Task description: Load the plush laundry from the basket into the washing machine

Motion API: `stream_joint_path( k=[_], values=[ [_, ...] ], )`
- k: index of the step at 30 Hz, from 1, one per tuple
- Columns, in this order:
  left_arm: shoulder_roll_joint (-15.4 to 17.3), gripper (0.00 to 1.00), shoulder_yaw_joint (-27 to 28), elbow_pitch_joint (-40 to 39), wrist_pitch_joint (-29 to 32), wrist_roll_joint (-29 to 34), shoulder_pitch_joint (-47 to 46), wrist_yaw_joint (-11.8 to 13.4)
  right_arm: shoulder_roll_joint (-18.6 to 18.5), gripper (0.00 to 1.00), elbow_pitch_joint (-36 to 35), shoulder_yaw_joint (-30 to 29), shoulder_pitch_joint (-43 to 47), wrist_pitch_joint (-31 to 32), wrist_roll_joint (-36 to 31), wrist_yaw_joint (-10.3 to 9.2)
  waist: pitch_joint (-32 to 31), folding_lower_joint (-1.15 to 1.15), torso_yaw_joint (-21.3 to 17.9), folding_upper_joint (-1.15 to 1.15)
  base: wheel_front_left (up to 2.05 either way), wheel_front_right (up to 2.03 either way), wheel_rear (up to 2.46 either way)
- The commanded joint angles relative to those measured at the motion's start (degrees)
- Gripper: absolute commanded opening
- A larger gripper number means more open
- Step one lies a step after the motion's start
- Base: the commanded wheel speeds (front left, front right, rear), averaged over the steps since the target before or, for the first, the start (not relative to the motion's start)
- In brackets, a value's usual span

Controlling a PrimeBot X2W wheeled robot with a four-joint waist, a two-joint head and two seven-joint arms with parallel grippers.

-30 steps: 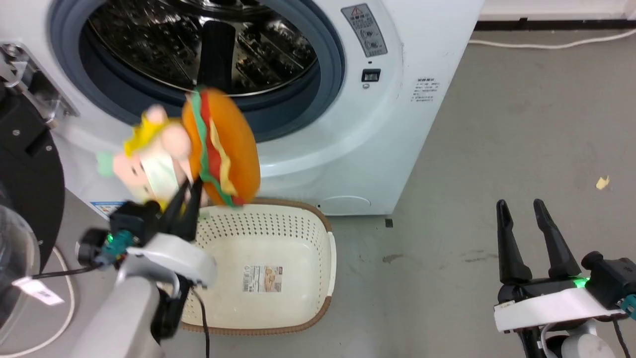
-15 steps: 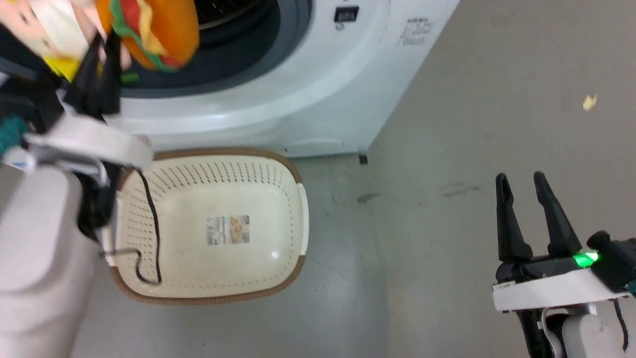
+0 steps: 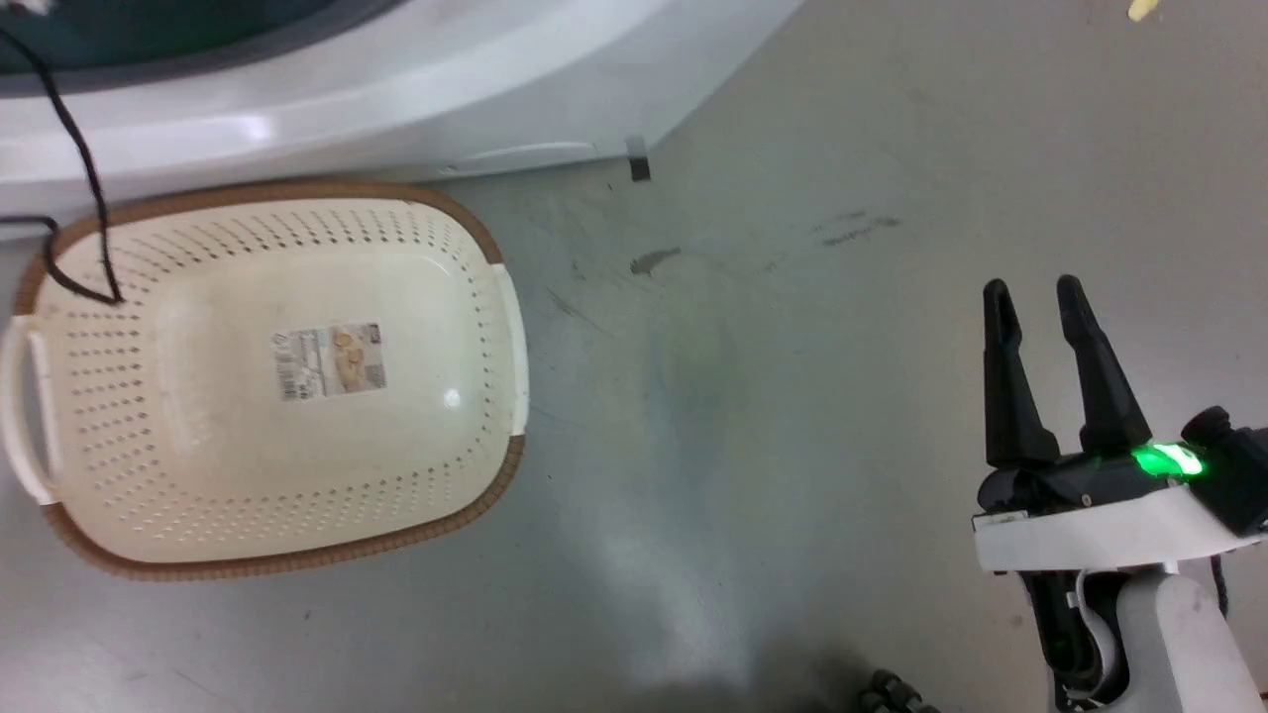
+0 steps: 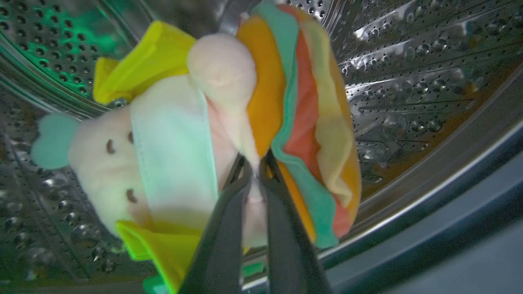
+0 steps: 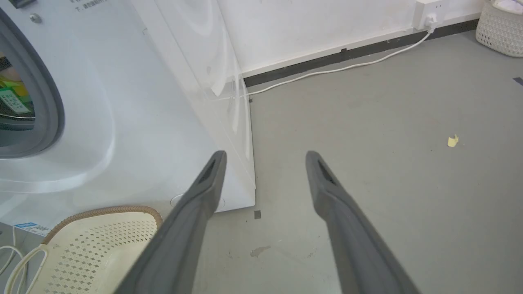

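In the left wrist view my left gripper (image 4: 256, 169) is shut on the plush laundry (image 4: 220, 122), an orange hamburger with green, red and yellow layers joined to a pink-white doll. The bundle hangs inside the washing machine's perforated steel drum (image 4: 408, 81). The cream basket (image 3: 139, 475) with its brown rim stands on the floor below the washing machine (image 3: 396, 89), holding just its paper label (image 3: 330, 360). Over the bare floor at the right, my right gripper (image 3: 1032, 289) stands open with nothing between its fingers; its own view shows those fingers (image 5: 208, 183) before the washing machine (image 5: 122, 102) and the basket (image 5: 102, 245).
A thin black cable (image 3: 74, 149) hangs over the basket's far left rim. A white power cord (image 5: 347, 67) runs along the wall to a socket. A woven white basket (image 5: 500, 26) stands far right. A small yellow scrap (image 5: 451, 141) lies on the grey floor.
The head camera has tilted down, so most of the washer opening and the left arm have left its view. The plush bundle, held before the door opening a second ago, is now inside the drum.
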Motion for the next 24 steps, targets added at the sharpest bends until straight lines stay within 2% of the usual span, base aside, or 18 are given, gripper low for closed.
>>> stream_joint_path(
  k=[1, 5, 9, 16, 24],
  values=[
    [0.79, 0.0, -1.07, 2.03, 1.85, 0.46, -3.35, -0.38, 0.02, 1.0, -0.13, 0.56, -1.32, -0.25, 0.74, -0.04, 2.93, -0.01, -2.06, 0.0, 0.0, 0.0, 0.0],
    [3.04, 0.0, -3.61, 7.84, 5.27, 2.44, -8.67, -0.79, 0.02, 1.0, -0.08, 1.63, -2.44, -0.25, 1.92, -0.04, 4.61, -0.01, -3.06, 0.0, 0.0, 0.0, 0.0],
    [3.71, 0.0, -5.0, 13.22, 7.37, 2.55, -12.04, -1.0, 0.02, 1.0, 0.12, 2.16, -3.15, -0.25, 2.64, -0.04, 5.42, -0.01, -3.67, 0.0, 0.0, 0.0, 0.0],
    [2.23, 0.0, -9.13, 18.38, 11.92, 0.15, -15.58, -1.22, 0.02, 1.0, 0.5, 1.94, -3.62, -0.25, 2.78, -0.04, 5.92, -0.01, -3.29, 0.0, 0.0, 0.0, 0.0],
    [1.85, 0.0, -12.43, 20.06, 11.41, -3.08, -16.02, -1.24, 0.02, 1.0, 0.95, 1.64, -4.14, -0.25, 2.23, -0.04, 4.29, -0.01, -2.37, 0.0, 0.0, 0.0, 0.0]
  ],
)
